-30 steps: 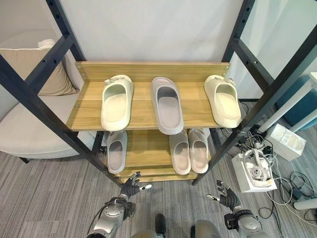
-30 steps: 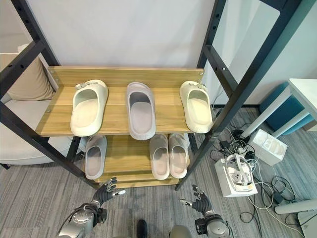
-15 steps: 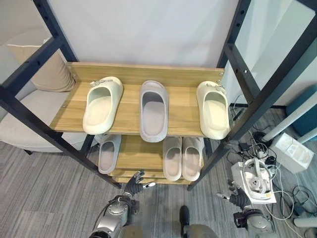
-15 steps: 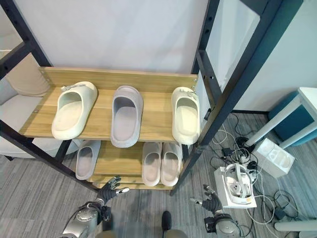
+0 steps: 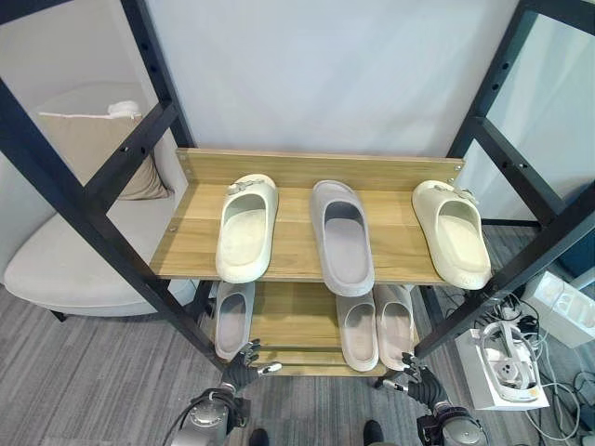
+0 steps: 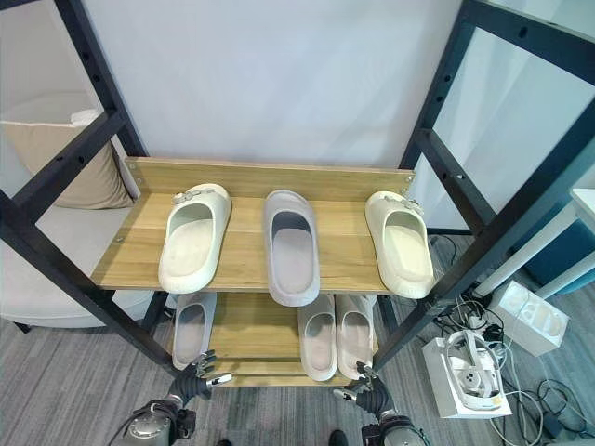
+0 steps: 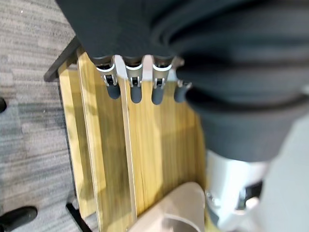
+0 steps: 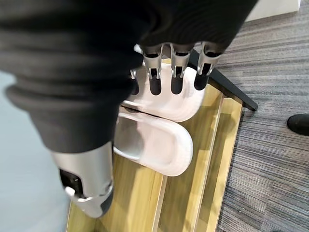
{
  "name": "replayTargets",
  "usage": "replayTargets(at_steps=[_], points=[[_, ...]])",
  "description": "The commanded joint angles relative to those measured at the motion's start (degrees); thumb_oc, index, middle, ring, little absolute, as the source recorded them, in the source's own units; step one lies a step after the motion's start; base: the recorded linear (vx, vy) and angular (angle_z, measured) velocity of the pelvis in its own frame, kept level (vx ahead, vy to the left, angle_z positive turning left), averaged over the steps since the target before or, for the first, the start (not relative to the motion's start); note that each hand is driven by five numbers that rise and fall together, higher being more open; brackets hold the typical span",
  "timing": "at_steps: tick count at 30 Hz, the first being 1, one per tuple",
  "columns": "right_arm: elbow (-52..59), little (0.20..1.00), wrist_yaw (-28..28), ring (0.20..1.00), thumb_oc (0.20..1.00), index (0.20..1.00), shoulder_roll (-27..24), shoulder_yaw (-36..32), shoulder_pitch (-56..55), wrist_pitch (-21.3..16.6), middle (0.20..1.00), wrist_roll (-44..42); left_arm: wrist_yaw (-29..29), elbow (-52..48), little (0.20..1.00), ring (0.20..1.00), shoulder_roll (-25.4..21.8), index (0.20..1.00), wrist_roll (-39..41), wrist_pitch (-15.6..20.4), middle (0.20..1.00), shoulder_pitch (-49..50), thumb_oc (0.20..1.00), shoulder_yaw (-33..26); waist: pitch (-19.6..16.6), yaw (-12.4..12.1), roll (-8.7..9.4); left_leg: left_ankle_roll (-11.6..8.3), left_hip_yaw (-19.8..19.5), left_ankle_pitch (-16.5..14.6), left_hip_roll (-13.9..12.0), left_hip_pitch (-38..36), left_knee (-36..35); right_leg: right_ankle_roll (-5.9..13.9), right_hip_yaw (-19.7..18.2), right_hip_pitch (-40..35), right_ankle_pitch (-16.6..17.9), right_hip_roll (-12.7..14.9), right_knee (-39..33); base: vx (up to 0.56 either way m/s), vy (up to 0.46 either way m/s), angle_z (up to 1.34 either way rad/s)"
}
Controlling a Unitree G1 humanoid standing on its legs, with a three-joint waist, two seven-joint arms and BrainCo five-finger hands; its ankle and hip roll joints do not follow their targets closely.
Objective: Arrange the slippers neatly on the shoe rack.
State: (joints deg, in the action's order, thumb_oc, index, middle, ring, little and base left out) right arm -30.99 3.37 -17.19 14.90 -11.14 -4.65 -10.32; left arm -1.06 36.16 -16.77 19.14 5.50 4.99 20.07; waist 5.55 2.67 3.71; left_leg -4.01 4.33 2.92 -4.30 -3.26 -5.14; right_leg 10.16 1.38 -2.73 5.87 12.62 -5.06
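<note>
On the rack's top shelf (image 5: pixel 293 251) lie a cream slipper (image 5: pixel 245 228) at the left, a grey slipper (image 5: pixel 341 234) in the middle and a second cream slipper (image 5: pixel 453 232) at the right. The lower shelf holds a lone grey slipper (image 5: pixel 231 319) at the left and a pale pair (image 5: pixel 357 330) (image 5: pixel 394 325) side by side at the right. My left hand (image 5: pixel 244 364) hangs open, low before the lower shelf's front edge. My right hand (image 5: pixel 414 379) is open too, its fingers (image 8: pixel 176 79) spread just in front of the pale pair (image 8: pixel 159 142). Neither hand holds anything.
Black slanted frame posts (image 5: pixel 139 279) (image 5: pixel 507 279) flank the rack on both sides. A pale sofa (image 5: pixel 65 260) with a beige pillow (image 5: pixel 102 149) stands at the left. A white box with a headset (image 5: pixel 507 367) and cables lies on the floor at the right.
The whole picture has shifted, so the camera has moved. Both hands stay open and low before the lower shelf. The slippers lie as before.
</note>
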Motion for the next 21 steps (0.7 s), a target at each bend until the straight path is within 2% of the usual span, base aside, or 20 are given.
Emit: replayTargets(at_steps=[1, 5, 8, 10, 12, 13, 15, 21], points=[[8.14, 1.0, 0.22, 1.0, 1.0, 1.0, -5.05, -0.74, 1.65, -2.4, 1.0, 5.24, 0.98, -2.33, 1.0, 1.0, 0.27, 1.0, 0.07, 2.17, 1.0, -2.25, 1.0, -1.01, 2.12, -0.34, -0.48, 0.13, 0.94, -3.51, -1.77, -1.27, 0.14, -0.56, 0.04, -4.01, -6.37, -1.81, 0.39, -0.01, -0.033, -0.02], [16.13, 1.0, -0.67, 1.0, 1.0, 1.0, -7.35, 0.34, 0.28, -2.76, 1.0, 10.41, 1.18, -2.33, 1.0, 1.0, 0.36, 1.0, -1.18, 2.18, 1.0, -2.3, 1.0, -0.62, 2.31, -0.07, -0.51, 0.12, 0.91, -3.5, -1.82, -1.15, 0.14, -0.52, 0.05, -3.95, -6.36, -1.88, 0.33, -0.02, -0.009, -0.04], [32.35, 1.0, -1.87, 1.0, 1.0, 1.0, -10.94, 0.12, -4.6, -4.02, 1.0, 19.07, 0.45, -0.99, 1.0, 1.0, 1.06, 1.0, -3.74, 2.6, 1.0, -3.24, 1.0, -0.23, 2.39, 0.88, -0.54, 0.2, 1.28, -3.08, -1.95, -0.54, 0.14, -0.28, -0.4, -2.95, -5.8, -1.96, 0.49, -0.06, 0.015, -0.01], [43.71, 1.0, -2.91, 1.0, 1.0, 1.0, -12.61, -0.17, -10.47, -5.74, 1.0, 20.46, -1.59, 0.99, 1.0, 1.0, 1.79, 1.0, -3.83, 3.84, 1.0, -4.55, 1.0, -0.26, 2.64, 2.33, -0.42, 0.07, 1.87, -3.52, -2.16, -0.59, 0.14, 0.03, -0.89, -2.29, -5.71, -2.14, 0.5, -0.06, 0.035, -0.14], [51.2, 1.0, -3.07, 1.0, 1.0, 1.0, -14.37, -0.61, -12.7, -7.59, 1.0, 20.21, -2.42, 1.31, 1.0, 1.0, 1.92, 1.0, -4.22, 4.45, 1.0, -4.64, 1.0, -0.16, 2.65, 2.98, -0.38, 0.05, 2.28, -3.57, -2.32, -0.58, 0.14, 0.23, -1.43, -1.8, -5.4, -2.22, 0.49, -0.06, 0.038, -0.23], [51.39, 1.0, -3.14, 1.0, 1.0, 1.0, -14.44, -0.72, -12.86, -7.51, 1.0, 20.16, -2.42, 1.31, 1.0, 1.0, 1.96, 1.0, -4.22, 4.46, 1.0, -4.61, 1.0, -0.12, 2.58, 2.93, -0.43, 0.05, 2.32, -3.58, -2.33, -0.56, 0.14, 0.24, -1.46, -1.76, -5.4, -2.23, 0.5, -0.05, 0.031, -0.07], [59.81, 1.0, -1.17, 1.0, 1.0, 1.0, -17.5, -1.95, -11.86, -9.86, 1.0, 19.88, -3.48, 2.05, 1.0, 1.0, 2.19, 1.0, -4.08, 5.29, 1.0, -4.71, 1.0, 0.41, 2.11, 3.4, -0.29, 0.09, 2.7, -3.54, -2.42, -0.52, 0.14, 0.49, -1.85, -1.45, -5.15, -2.33, 0.53, -0.04, 0.038, -0.13], [66.62, 1.0, 4.16, 1.0, 1.0, 1.0, -20.91, -6.93, -6.56, -11.11, 1.0, 22.24, -3.51, 2.42, 1.0, 1.0, 2.61, 1.0, -2.98, 5.48, 1.0, -4.04, 1.0, 1.16, 0.9, 3.43, -0.5, 0.17, 2.64, -3.45, -2.5, -0.47, 0.14, 0.59, -1.91, -1.37, -5.24, -2.34, 0.81, 0.0, 0.03, -0.07]])
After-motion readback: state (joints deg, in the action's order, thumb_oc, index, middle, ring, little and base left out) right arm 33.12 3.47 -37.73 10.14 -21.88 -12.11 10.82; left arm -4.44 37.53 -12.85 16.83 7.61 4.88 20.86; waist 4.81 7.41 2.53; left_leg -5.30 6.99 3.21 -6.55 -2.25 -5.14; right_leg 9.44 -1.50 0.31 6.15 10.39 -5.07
